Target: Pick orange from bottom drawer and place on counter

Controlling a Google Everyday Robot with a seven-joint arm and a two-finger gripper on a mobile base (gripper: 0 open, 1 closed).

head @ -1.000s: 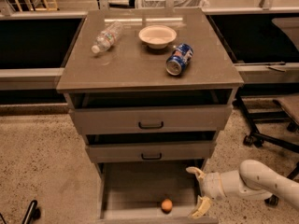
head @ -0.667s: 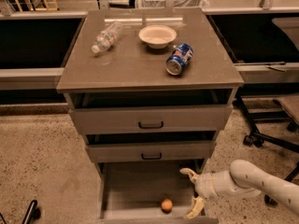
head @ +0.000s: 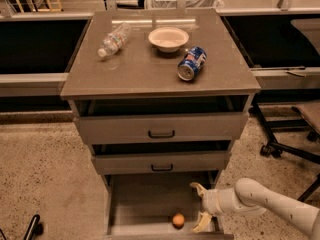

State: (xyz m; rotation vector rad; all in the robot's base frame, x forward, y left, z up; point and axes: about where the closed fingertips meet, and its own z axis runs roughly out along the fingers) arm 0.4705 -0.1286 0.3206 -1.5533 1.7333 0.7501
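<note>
The orange (head: 178, 220) is a small round fruit lying near the front of the open bottom drawer (head: 145, 199). My gripper (head: 199, 207) reaches in from the right on a white arm, fingers spread open, just right of the orange and not touching it. One fingertip (head: 196, 187) points up-left, the other (head: 199, 228) sits low by the drawer's front right corner. The counter (head: 145, 69) is the grey-brown top of the cabinet, above the two upper drawers.
On the counter lie a clear plastic bottle (head: 114, 40), a white bowl (head: 169, 37) and a blue soda can (head: 192, 63) on its side. The two upper drawers (head: 161, 132) stand slightly open. Office chair legs (head: 287, 144) are at the right.
My gripper has moved left over the bottom drawer, closer to the orange. The orange has not moved.
</note>
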